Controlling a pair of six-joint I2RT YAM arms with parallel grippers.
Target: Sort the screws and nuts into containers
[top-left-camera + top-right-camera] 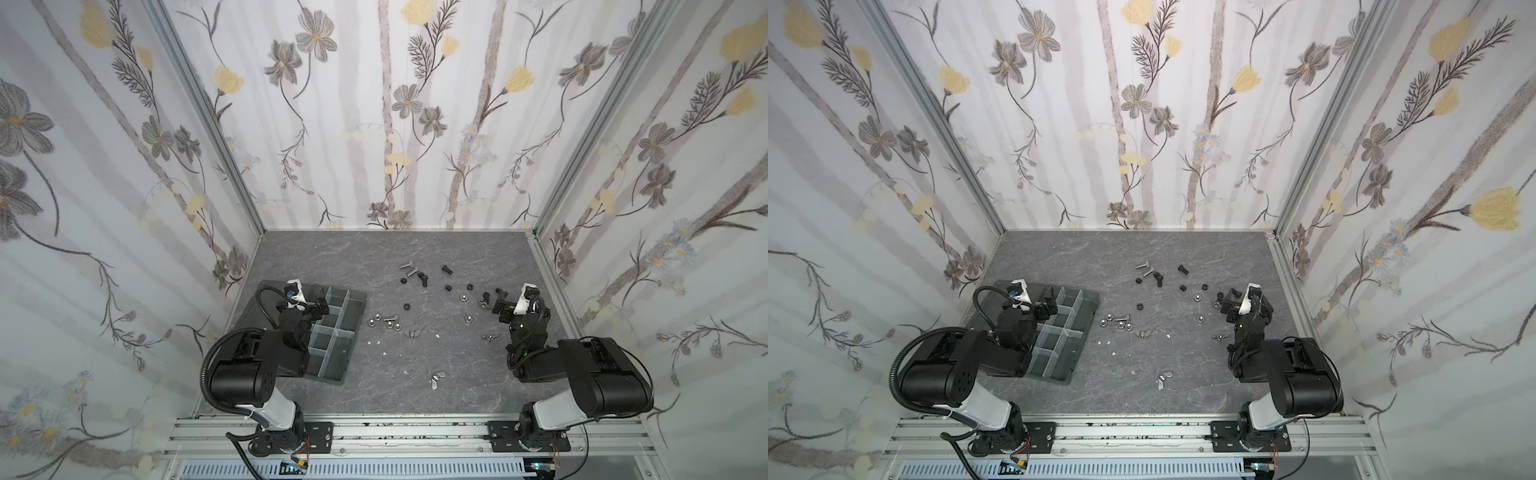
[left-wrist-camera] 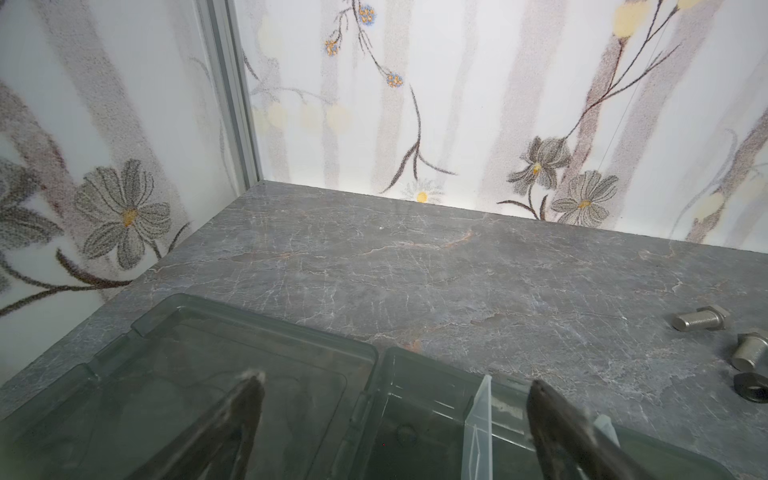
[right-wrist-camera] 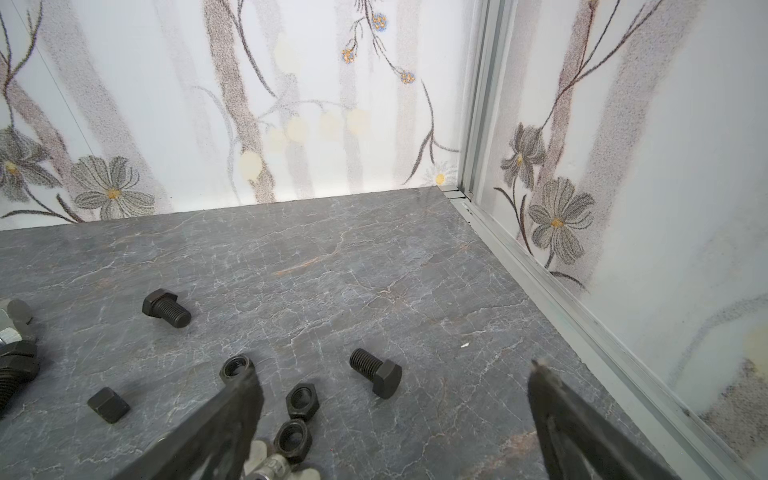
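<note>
Hardware is all over the table [image 1: 332, 257], and every piece I can spot is lying outside the tray [image 1: 334, 361]. Screws [image 1: 405, 264], black and silver, lie in a loose bunch toward the back middle, with black nuts [image 1: 448, 287] mixed in around them. A small cluster of silver nuts [image 1: 377, 318] plus one silver screw [image 1: 390, 319] sits just beside the tray's right edge. Wing nuts [image 1: 436, 378] are scattered nearer the front among some tiny white flecks [image 1: 385, 353].

The tray is on the left side of the table, split into containers [image 1: 353, 309] by translucent dividers [image 2: 482, 415], with its flat lid [image 2: 187, 395] folded out next to it.

Left gripper [image 2: 395, 380] hangs over the tray's back end, jaws spread wide and holding nothing. In the left wrist view one finger is over the lid and one over a container. Right gripper [image 3: 392, 368] is spread just as wide and empty, low over the table on the right. In the right wrist view a black screw [image 3: 376, 372] lies between its fingers, touching neither, and a few black nuts sit just beside one finger [image 3: 232, 407].
</note>
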